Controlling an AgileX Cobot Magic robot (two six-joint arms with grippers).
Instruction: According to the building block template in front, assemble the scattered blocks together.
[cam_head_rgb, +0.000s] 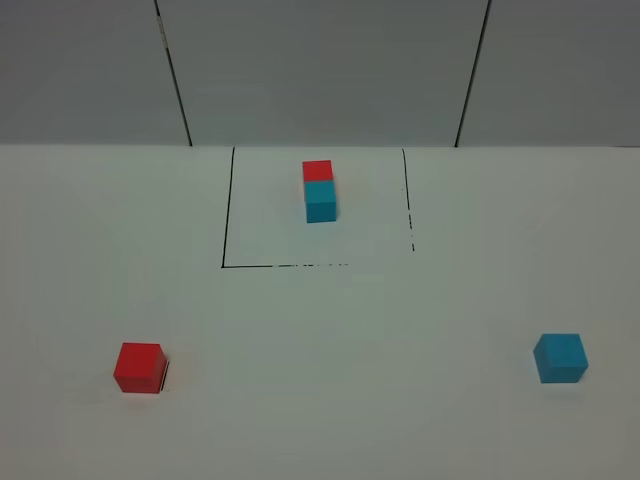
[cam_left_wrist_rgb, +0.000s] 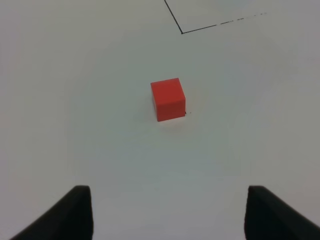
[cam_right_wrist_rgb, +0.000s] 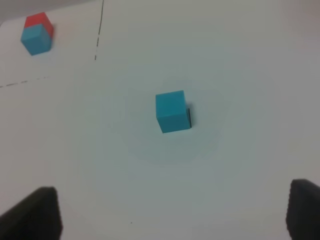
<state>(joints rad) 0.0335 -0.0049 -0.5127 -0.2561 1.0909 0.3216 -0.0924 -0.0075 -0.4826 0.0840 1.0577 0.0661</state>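
Left tool (cam_left_wrist_rgb: 167, 215): spread open, gripping nothing, dark fingertips (cam_left_wrist_rgb: 75, 215) well apart above the bare white tabletop (cam_left_wrist_rgb: 100, 150). Ahead of it, untouched, a bright red matte cube (cam_left_wrist_rgb: 168, 99). Right tool (cam_right_wrist_rgb: 172, 215): likewise wide open and empty, facing a cyan-blue matte cube (cam_right_wrist_rgb: 173, 111) without contact.

From the high camera: bright red matte cube (cam_head_rgb: 139, 367) at lower left of the frame, flat on the tabletop (cam_head_rgb: 320, 380), with a short dark mark (cam_head_rgb: 164, 376) just beside its right edge. Cyan-blue matte cube (cam_head_rgb: 560, 358) at lower right, well apart from the red one.

Upper centre of that frame: the template (cam_head_rgb: 319, 190), a short bar of one red and one cyan-blue cube joined, red half farther back, cyan half nearer. Around it, a thin black rectangle outline (cam_head_rgb: 228, 200), broken into dashes along the near and right sides. Same template also caught by the right wrist camera (cam_right_wrist_rgb: 36, 34), well away from the loose cyan-blue cube.

Behind the tabletop, grey wall panels (cam_head_rgb: 320, 70) split by dark seams.
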